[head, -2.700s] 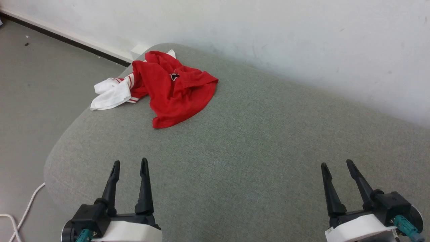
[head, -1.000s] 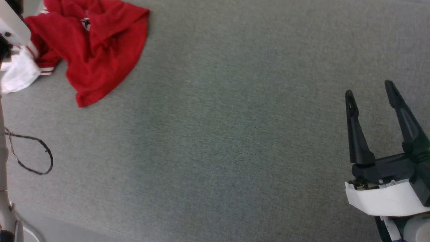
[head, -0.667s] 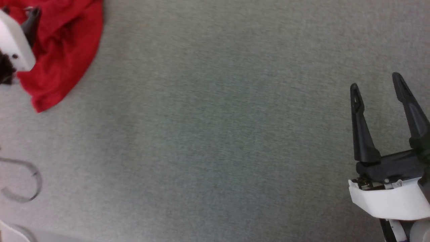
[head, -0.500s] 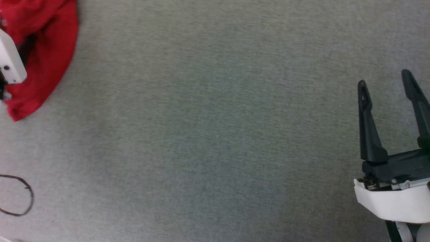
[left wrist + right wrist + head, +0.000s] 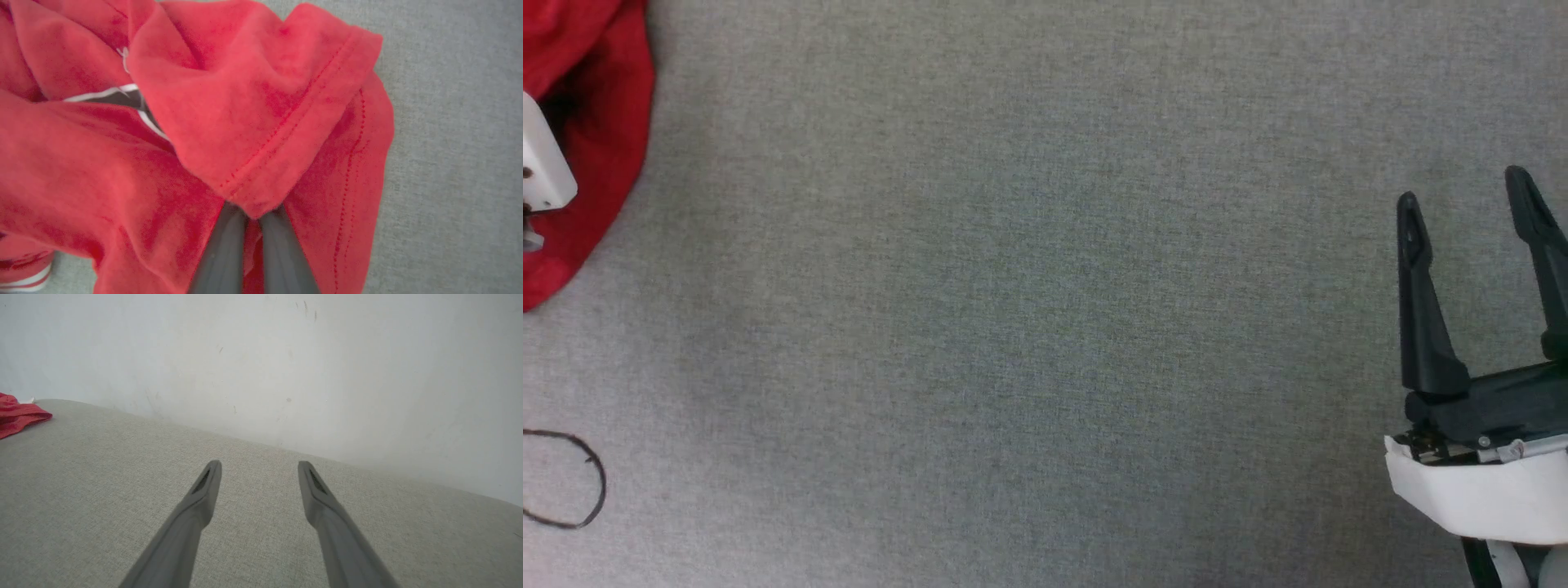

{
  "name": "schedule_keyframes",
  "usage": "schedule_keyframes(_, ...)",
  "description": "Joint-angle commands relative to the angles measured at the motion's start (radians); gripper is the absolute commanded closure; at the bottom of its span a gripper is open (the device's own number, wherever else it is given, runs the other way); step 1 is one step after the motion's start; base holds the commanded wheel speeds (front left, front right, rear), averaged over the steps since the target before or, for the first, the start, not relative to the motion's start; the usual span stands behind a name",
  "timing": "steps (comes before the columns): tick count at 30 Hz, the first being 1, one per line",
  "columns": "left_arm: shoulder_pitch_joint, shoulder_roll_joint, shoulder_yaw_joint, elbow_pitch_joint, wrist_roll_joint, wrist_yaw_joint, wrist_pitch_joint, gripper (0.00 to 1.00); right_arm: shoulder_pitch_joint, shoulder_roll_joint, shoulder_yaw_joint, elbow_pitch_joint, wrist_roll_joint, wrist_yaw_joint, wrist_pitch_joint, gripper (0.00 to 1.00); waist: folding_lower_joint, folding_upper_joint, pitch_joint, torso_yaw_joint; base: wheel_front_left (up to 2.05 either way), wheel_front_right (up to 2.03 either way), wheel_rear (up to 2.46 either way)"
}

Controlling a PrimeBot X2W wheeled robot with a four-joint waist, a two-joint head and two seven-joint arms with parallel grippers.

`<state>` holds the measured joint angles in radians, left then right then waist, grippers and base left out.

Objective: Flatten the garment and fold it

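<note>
The garment (image 5: 584,122), a crumpled red T-shirt, lies at the head view's far left edge on the grey cushion (image 5: 1013,286). In the left wrist view the red cloth (image 5: 245,106) bulges close up, a stitched hem fold draped over my left gripper (image 5: 253,212), whose two fingers stand shut on a pinch of red fabric. A bit of black print with white outline (image 5: 118,98) peeks between folds. My right gripper (image 5: 1466,192) hovers open over bare cushion at the right, far from the garment; its wrist view catches a red edge of the garment (image 5: 18,414) far left.
A thin dark cable loop (image 5: 572,482) hangs at the head view's lower left. The white casing of my left arm (image 5: 543,167) overlaps the garment. A pale wall (image 5: 261,355) rises behind the cushion's far edge.
The head camera has swung right, sliding the garment toward the left edge. My left gripper went down into the red cloth and shut on it. The right gripper stays open.
</note>
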<state>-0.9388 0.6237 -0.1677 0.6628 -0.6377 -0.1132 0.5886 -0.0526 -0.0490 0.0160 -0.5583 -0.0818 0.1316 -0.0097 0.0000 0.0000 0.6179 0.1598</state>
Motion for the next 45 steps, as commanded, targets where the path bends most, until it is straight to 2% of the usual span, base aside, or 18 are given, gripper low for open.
schedule_keyframes(1,0.030,-0.003,-0.001,0.007,-0.009,0.003,-0.005,1.00,-0.006,-0.001,0.005,0.007,0.008,-0.001,-0.005,0.00,0.0000,0.0000,-0.018,0.003,0.00,0.00,0.00)
schedule_keyframes(7,0.009,0.026,0.030,-0.037,-0.007,0.018,-0.075,1.00,-0.008,-0.001,0.018,0.055,0.041,-0.001,-0.038,0.00,0.0000,0.0000,-0.093,0.000,0.00,0.00,0.00)
schedule_keyframes(14,-0.049,0.065,0.053,-0.127,0.045,0.049,-0.215,1.00,0.004,-0.001,0.004,0.117,0.093,-0.001,-0.085,0.00,0.0000,0.0000,-0.199,-0.013,0.00,0.00,0.00)
schedule_keyframes(17,-0.090,0.054,0.055,-0.168,0.065,0.067,-0.275,1.00,0.012,-0.001,-0.015,0.146,0.114,-0.001,-0.106,0.00,0.0000,0.0000,-0.242,-0.021,0.00,0.00,0.00)
schedule_keyframes(22,-0.162,0.023,0.018,-0.218,0.086,0.057,-0.300,1.00,0.024,-0.001,-0.039,0.192,0.142,-0.001,-0.137,0.00,0.0000,0.0000,-0.308,-0.047,0.00,0.00,0.00)
schedule_keyframes(28,-0.249,-0.051,-0.030,-0.281,0.083,0.049,-0.294,1.00,0.045,-0.001,-0.052,0.240,0.179,-0.001,-0.170,0.00,0.0000,0.0000,-0.375,-0.093,0.00,0.00,0.00)
schedule_keyframes(35,-0.332,-0.221,-0.074,-0.362,0.027,0.078,-0.275,1.00,0.060,-0.001,-0.085,0.277,0.209,-0.001,-0.199,0.00,0.0000,0.0000,-0.414,-0.140,0.00,0.00,0.00)
schedule_keyframes(37,-0.339,-0.265,-0.099,-0.390,0.024,0.087,-0.272,1.00,0.060,-0.001,-0.090,0.285,0.215,-0.001,-0.206,0.00,0.0000,0.0000,-0.422,-0.156,0.00,0.00,0.00)
schedule_keyframes(38,-0.339,-0.265,-0.099,-0.390,0.024,0.087,-0.272,1.00,0.060,-0.001,-0.090,0.285,0.215,-0.001,-0.206,0.00,0.0000,0.0000,-0.422,-0.156,0.00,0.00,0.00)
schedule_keyframes(45,-0.295,-0.381,-0.211,-0.450,0.027,0.089,-0.246,1.00,0.060,-0.001,-0.096,0.316,0.238,-0.001,-0.225,0.00,0.0000,0.0000,-0.438,-0.235,0.00,0.00,0.00)
